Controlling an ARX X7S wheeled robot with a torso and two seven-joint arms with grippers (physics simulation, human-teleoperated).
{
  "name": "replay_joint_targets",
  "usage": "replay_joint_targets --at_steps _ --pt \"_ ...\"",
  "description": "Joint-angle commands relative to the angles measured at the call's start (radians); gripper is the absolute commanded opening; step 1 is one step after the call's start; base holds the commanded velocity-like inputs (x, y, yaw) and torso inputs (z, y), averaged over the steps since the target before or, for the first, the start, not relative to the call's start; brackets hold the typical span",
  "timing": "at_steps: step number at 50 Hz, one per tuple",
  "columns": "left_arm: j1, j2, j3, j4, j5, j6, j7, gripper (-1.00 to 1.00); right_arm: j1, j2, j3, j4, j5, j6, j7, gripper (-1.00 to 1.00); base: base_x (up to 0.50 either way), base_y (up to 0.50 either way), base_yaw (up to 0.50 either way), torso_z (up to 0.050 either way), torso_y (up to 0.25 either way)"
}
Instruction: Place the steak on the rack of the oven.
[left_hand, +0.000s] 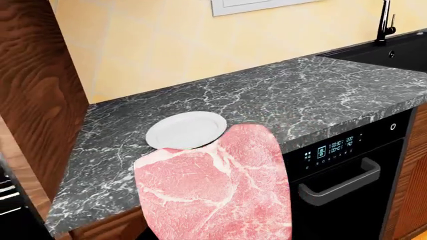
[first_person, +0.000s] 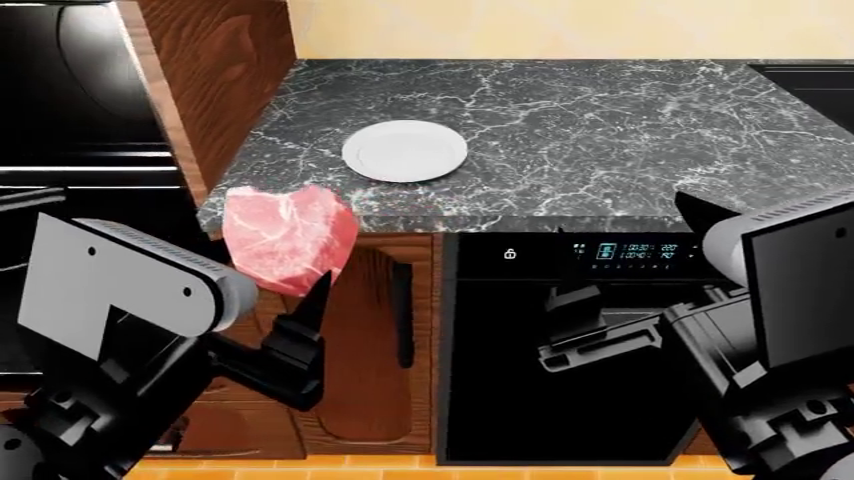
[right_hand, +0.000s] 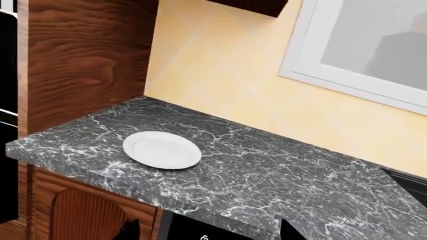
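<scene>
The steak, a pink-red marbled slab, is held upright in my left gripper in front of the counter's front edge, left of and below the white plate. In the left wrist view the steak fills the foreground and hides the fingers. The oven, a black cavity framed in brown wood, is at the far left, with its rack as dark horizontal bars. My right gripper is open and empty in front of the black-fronted appliance; its fingertips stand wide apart in the right wrist view.
A dark marble counter carries the empty plate. Below it are a black appliance with cyan display and grey handle and a wooden cabinet door. A wooden side panel separates the oven from the counter. A black sink is far along the counter.
</scene>
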Motion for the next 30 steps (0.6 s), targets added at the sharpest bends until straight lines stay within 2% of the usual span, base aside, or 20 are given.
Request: replay_joint_targets --at_steps 1,10,30 --pt "-0.004 -0.006 -0.012 -0.008 -0.007 0.009 -0.005 -1.0 -0.017 0.009 0.011 -0.002 -0.01 -0.003 -0.014 1.0 0.0 0.5 0.0 0.0 0.0" --pt "0.006 -0.034 -0.021 0.012 -0.025 0.021 -0.021 -1.0 -0.037 0.01 0.022 -0.009 -0.029 -0.006 -0.033 1.0 0.0 0.5 0.0 0.0 0.0" --pt "0.013 -0.037 -0.025 0.009 -0.028 0.026 -0.026 -1.0 -0.061 0.02 0.054 -0.017 -0.052 -0.019 -0.072 1.0 0.0 0.5 0.0 0.001 0.0"
